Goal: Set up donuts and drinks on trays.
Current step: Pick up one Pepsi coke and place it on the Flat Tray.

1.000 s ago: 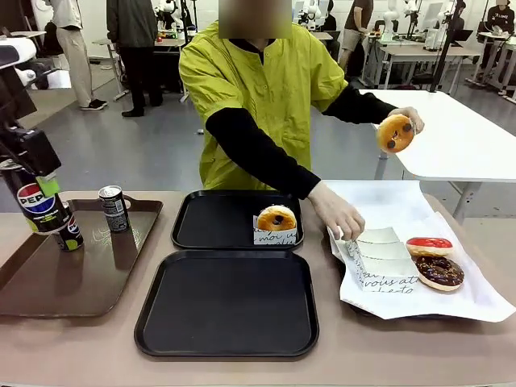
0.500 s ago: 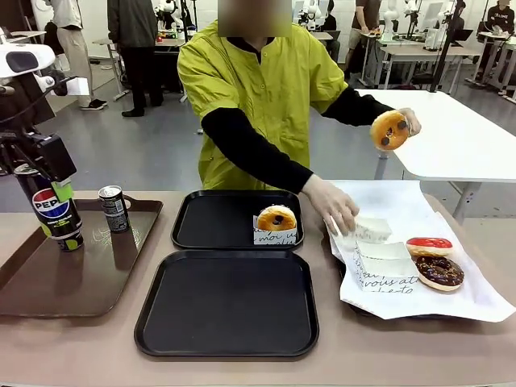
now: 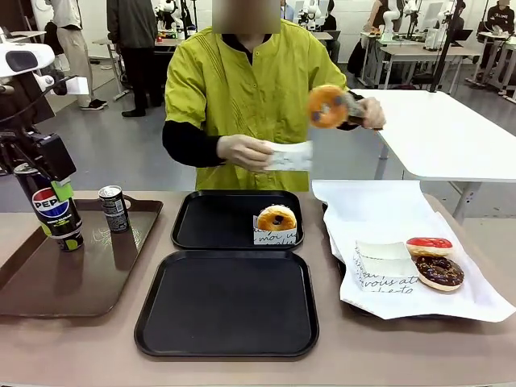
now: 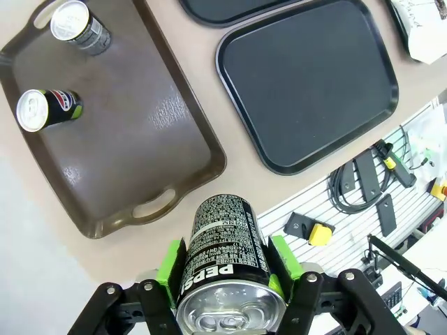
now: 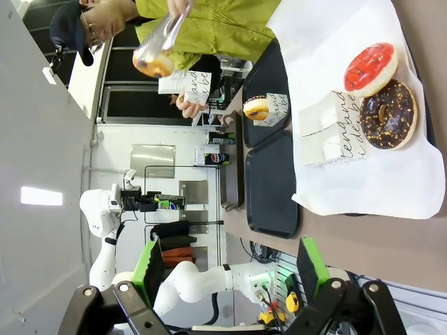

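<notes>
Workshop hall, white tables behind, a tan surface (image 3: 97, 339) in front: the drinks half of the setup is in hand. A dark Pepsi can (image 4: 222, 241) is clenched upright between the green pads of the left pincer (image 4: 227, 264), held in the air above the left end of the glossy brown handled tray (image 3: 48, 282). By the look of it the can is mid-transfer. The next move calls for carrying it right, then lowering it level onto one of the two black trays, clear of the rim and of any donut, before the jaws let go. A green-marked can (image 4: 49, 109) and a grey-sided can (image 4: 79, 26) stand on the brown tray. The far black tray (image 3: 201, 222) holds one golden donut (image 3: 276, 219) in a printed paper sleeve at its near right; the near black tray (image 3: 226, 306) holds nothing. Beyond them the person lifts an orange-iced donut (image 3: 328, 106) in tongs (image 5: 167, 31) with one hand (image 3: 367, 113) and holds a loose sleeve (image 3: 289, 156) in the other hand (image 3: 242, 151), apparently about to wrap it. At right, the paper-covered tray (image 3: 484, 302) carries a red-iced donut (image 3: 429, 246), a chocolate donut (image 3: 439, 272) and a stack of sleeves (image 3: 385, 262). The right pincer (image 5: 230, 269) hangs released, nothing between its jaws.
</notes>
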You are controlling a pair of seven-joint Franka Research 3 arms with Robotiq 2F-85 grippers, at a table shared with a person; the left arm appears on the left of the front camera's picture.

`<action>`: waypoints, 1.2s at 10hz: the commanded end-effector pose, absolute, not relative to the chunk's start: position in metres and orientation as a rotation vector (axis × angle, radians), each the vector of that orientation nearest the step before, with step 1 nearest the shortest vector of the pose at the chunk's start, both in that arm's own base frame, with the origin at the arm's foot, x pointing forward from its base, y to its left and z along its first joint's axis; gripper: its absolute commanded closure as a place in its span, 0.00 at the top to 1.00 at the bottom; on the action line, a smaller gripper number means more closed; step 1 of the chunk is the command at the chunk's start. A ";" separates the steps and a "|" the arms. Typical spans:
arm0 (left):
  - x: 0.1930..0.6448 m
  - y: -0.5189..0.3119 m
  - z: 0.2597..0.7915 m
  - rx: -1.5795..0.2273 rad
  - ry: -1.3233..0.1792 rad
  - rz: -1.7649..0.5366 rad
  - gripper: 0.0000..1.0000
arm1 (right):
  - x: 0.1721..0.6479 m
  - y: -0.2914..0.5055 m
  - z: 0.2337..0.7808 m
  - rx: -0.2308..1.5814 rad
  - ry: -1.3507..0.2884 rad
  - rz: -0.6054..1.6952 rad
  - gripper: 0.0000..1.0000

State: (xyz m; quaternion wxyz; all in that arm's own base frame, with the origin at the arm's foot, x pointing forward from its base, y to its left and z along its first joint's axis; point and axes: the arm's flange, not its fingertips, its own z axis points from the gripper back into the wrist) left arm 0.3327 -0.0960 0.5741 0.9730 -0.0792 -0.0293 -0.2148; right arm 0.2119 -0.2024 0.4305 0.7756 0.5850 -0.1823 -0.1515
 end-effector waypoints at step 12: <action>0.414 -0.265 0.481 0.019 -0.095 -0.458 0.61 | 0.212 -0.202 0.431 1.269 -0.396 -0.322 1.00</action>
